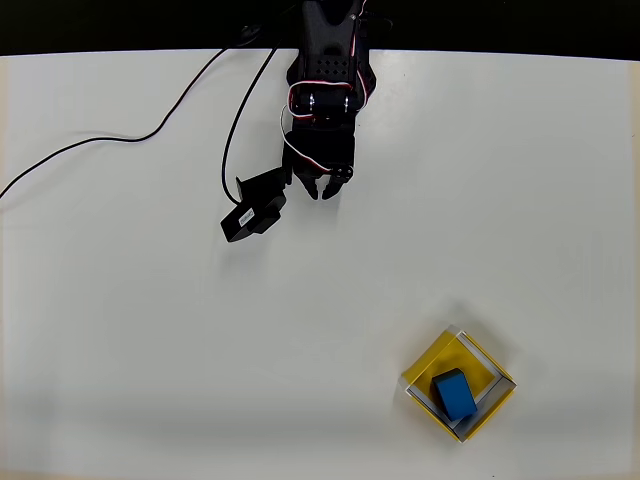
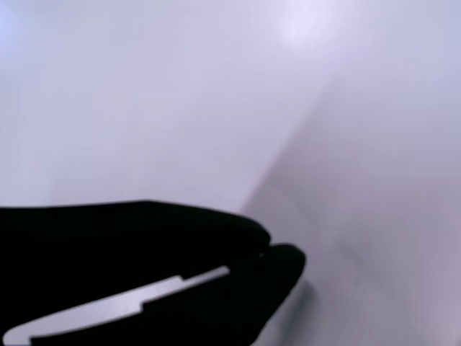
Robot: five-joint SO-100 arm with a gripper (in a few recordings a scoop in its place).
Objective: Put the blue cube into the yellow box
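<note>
In the overhead view the blue cube (image 1: 454, 393) lies inside the yellow box (image 1: 435, 359), which stands tilted like a diamond at the lower right of the white table. The black arm reaches down from the top edge, and its gripper (image 1: 322, 189) hangs far up and left of the box, its fingertips close together with nothing between them. In the wrist view the dark gripper (image 2: 268, 254) fills the lower left, its two tips touching over bare white table.
A black camera module (image 1: 253, 211) sticks out at the gripper's left side. A black cable (image 1: 120, 138) runs over the upper left of the table (image 1: 150, 330). The table's far edge meets a dark band along the top.
</note>
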